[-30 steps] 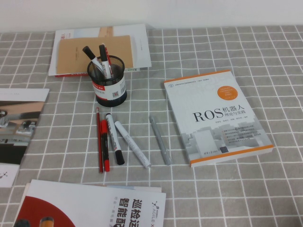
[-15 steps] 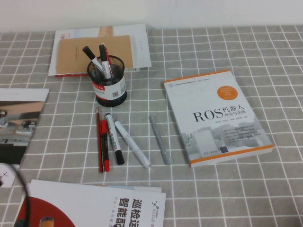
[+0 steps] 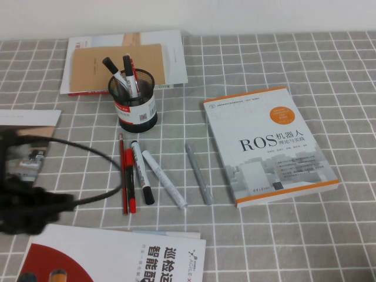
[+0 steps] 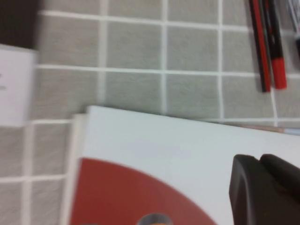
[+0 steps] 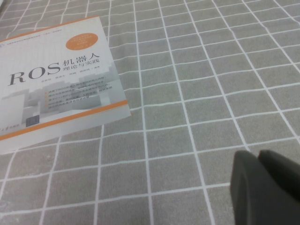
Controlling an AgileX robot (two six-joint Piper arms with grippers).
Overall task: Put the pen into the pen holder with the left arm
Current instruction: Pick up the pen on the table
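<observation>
While lying flat, pen [image 3: 123, 174]: resting beside red marker [image 3: 130, 180]; pen holder [image 3: 133, 101]: holding two markers [image 3: 121, 75]; left gripper [image 4: 265, 190], right gripper [image 5: 267, 187]: closed and empty.

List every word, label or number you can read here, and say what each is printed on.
"ROS 机器人" – white book cover; smaller print unreadable.
"巡检运", "智能配" – red-and-white booklet.
QR code, unreadable – pen holder label.
Left gripper over that booklet; right gripper over the tablecloth: no text.
</observation>
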